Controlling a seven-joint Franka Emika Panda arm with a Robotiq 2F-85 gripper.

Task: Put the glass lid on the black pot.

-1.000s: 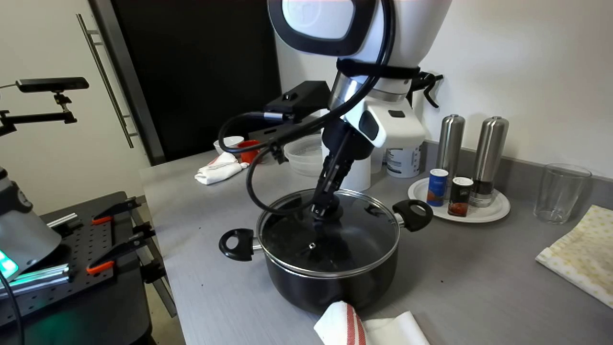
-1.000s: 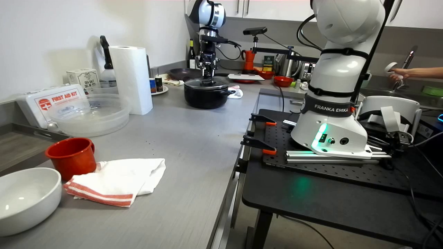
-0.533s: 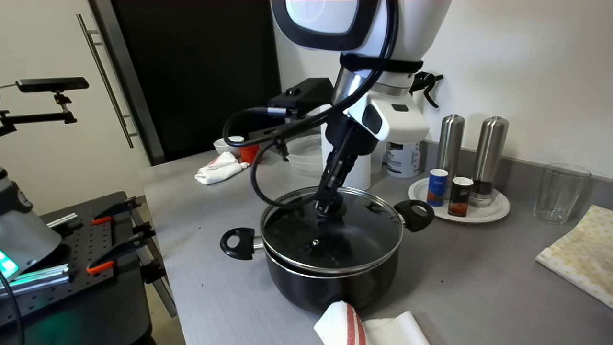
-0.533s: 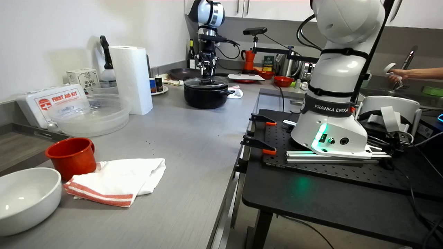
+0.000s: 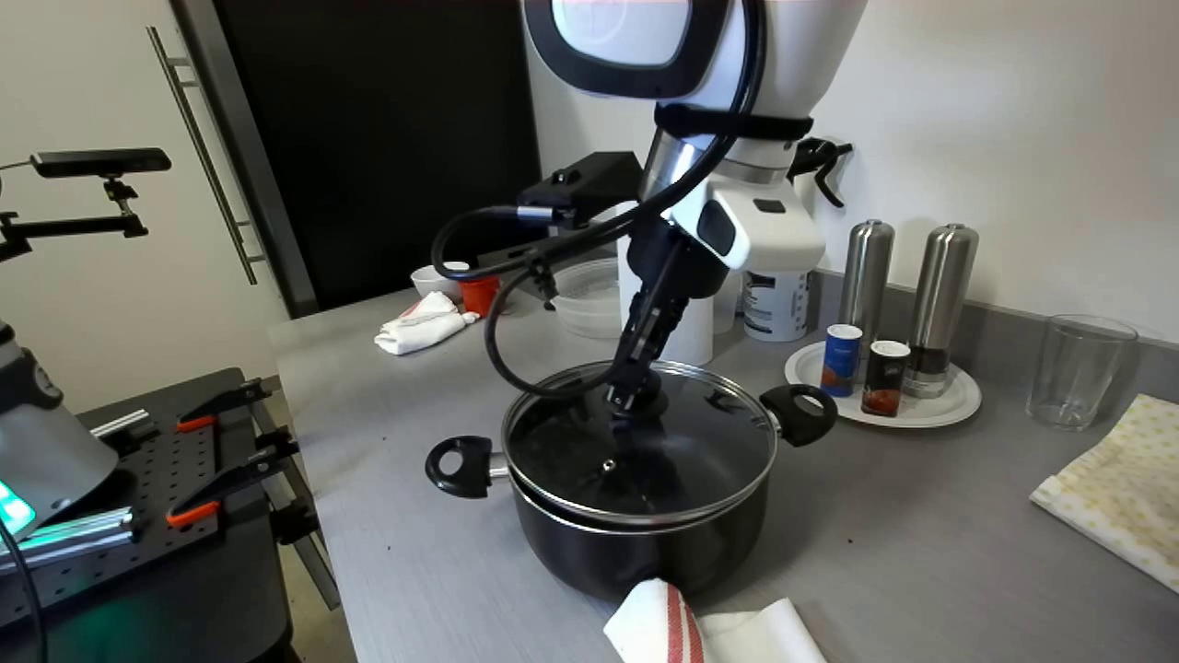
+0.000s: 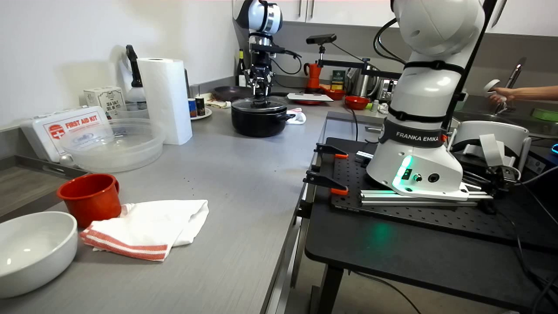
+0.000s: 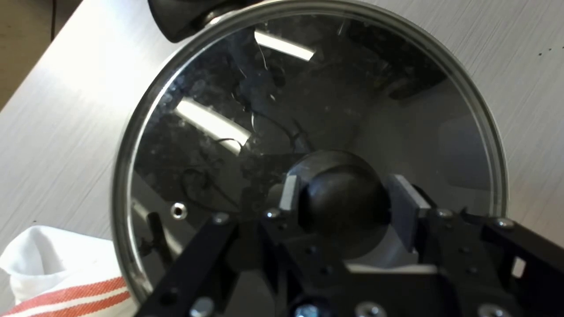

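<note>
The end effector (image 7: 346, 200) grips the black knob (image 7: 346, 187) of the glass lid (image 5: 686, 451), its pads (image 7: 289, 193) set one on each side. The lid lies over the mouth of the black pot (image 5: 645, 557), and the two are nearly the same width. In an exterior view a dark gap shows along the near side, between the lid's metal rim and the rim of the pot; at the far side it is hard to tell whether the two touch. The pot stands upright on the grey surface (image 6: 235, 209), one loop handle (image 5: 463, 467) and its fellow pointing out to opposite sides.

A white towel (image 5: 737, 635) with red stripes lies right at the foot of the pot. Beyond the other handle sits a white plate (image 5: 958, 401) bearing a blue canister (image 5: 840, 361) and a dark canister (image 5: 884, 379), with a drinking glass (image 5: 1079, 378) just past it. In both exterior views a roll of paper towel (image 6: 165, 102) stands by the wall. Farther off, in an exterior view, a red mug (image 6: 89, 198) stands between a white bowl (image 6: 37, 253) and a folded striped cloth (image 6: 152, 226).
</note>
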